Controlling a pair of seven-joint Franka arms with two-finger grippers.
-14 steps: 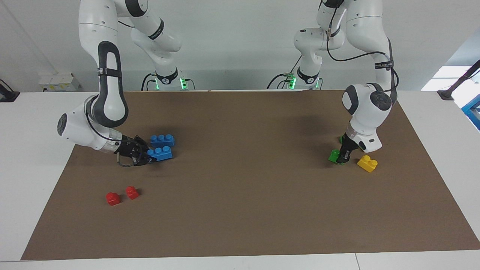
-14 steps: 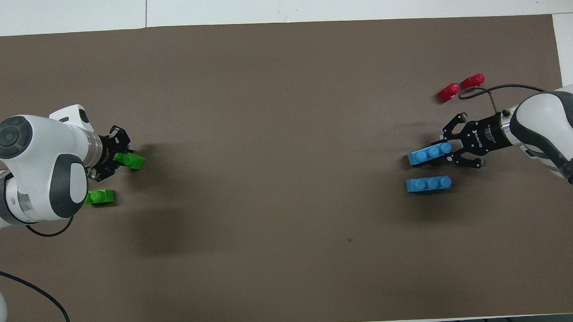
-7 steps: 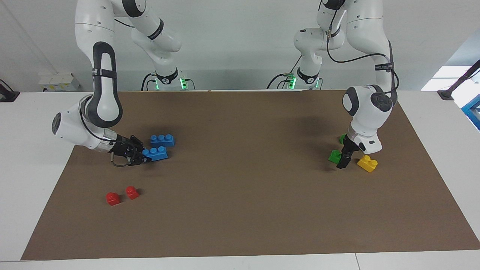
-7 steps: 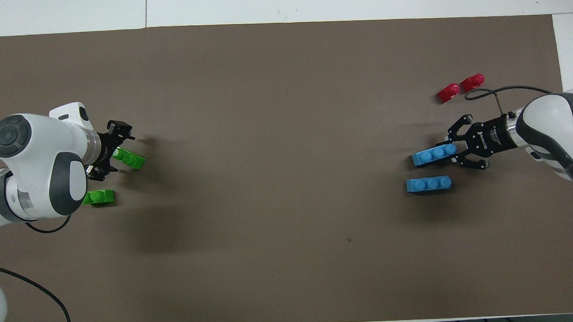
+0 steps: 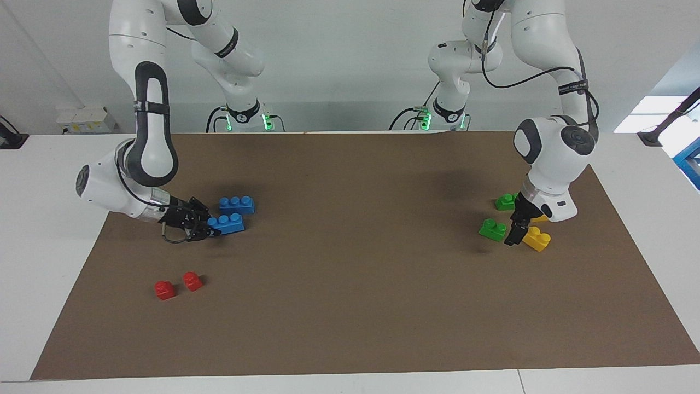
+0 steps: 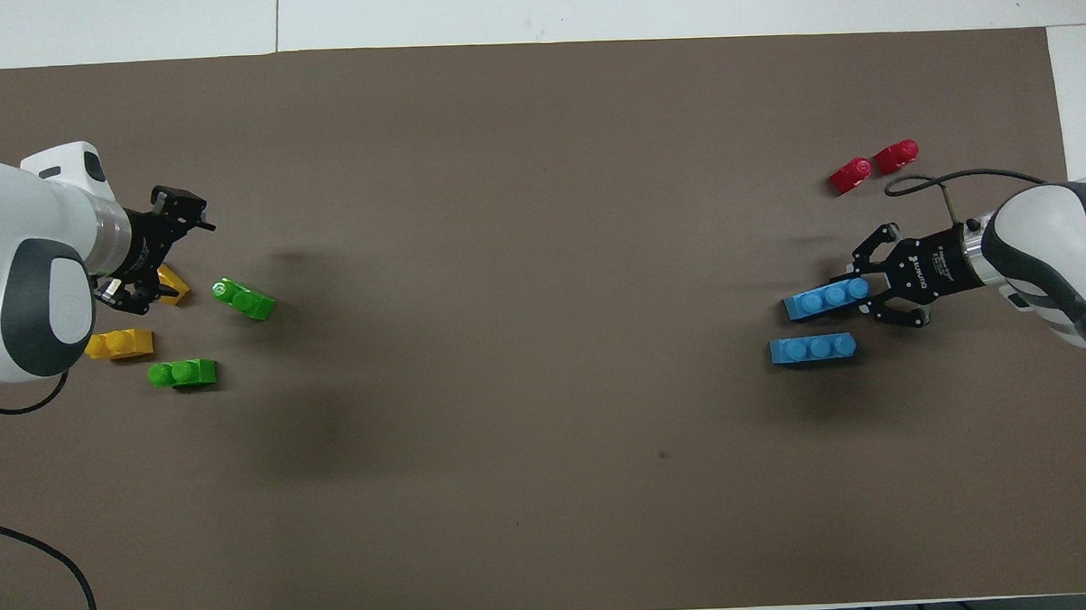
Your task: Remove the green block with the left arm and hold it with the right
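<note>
The green block [image 5: 493, 229] [image 6: 245, 298], a two-stud brick, lies free on the brown mat [image 5: 355, 262] at the left arm's end. My left gripper [image 5: 514, 236] [image 6: 171, 262] is open and empty, just beside the block and over a yellow brick [image 5: 536, 238] [image 6: 174, 284]. The other green two-stud brick [image 5: 506, 202] [image 6: 182, 374] lies nearer to the robots. My right gripper [image 5: 210, 229] [image 6: 868, 289] is low at the right arm's end, shut on the end of a blue three-stud brick [image 5: 227, 223] [image 6: 827, 297].
A second blue brick [image 5: 237, 204] [image 6: 813, 348] lies just nearer to the robots than the held one. Two red bricks [image 5: 178, 285] [image 6: 872, 165] lie farther out. A second yellow brick [image 6: 120, 343] lies by the left arm.
My left gripper opened, let go of the green block and drew back toward the table's end, uncovering the yellow bricks. My right gripper pulled its blue brick slightly toward the table's end.
</note>
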